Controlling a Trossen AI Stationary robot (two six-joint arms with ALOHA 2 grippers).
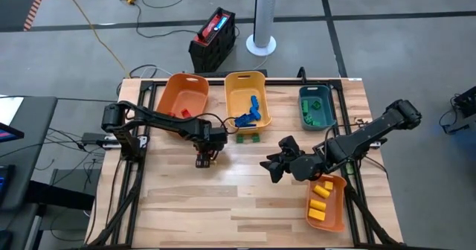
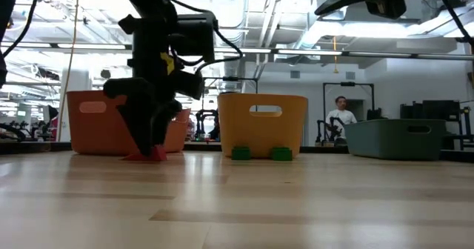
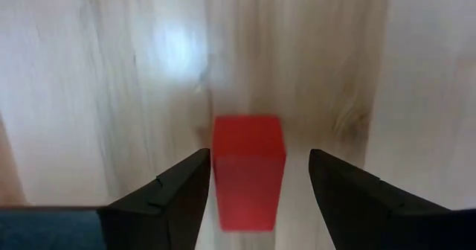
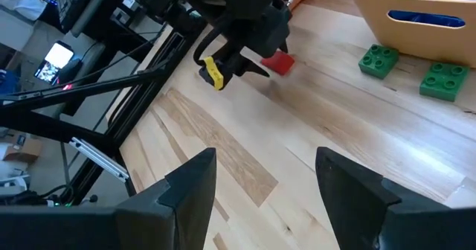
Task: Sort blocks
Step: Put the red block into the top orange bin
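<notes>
We see the left gripper [image 3: 253, 183] lowered over a red block [image 3: 248, 170] on the surface, jaws spread either side (not yet gripping), near the orange bin [image 1: 183, 95], while the right gripper [image 1: 276, 164] waits, jaws wide.

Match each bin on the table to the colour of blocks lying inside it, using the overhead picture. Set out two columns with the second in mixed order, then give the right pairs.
Column one:
1. yellow bin at the far edge, middle
2. teal bin at the far right
3. orange bin at the near right
4. orange bin at the far left

Column two:
A. yellow blocks
B. red blocks
C. blue blocks
D. green blocks

Pairs: 1-C, 2-D, 3-A, 4-B
</notes>
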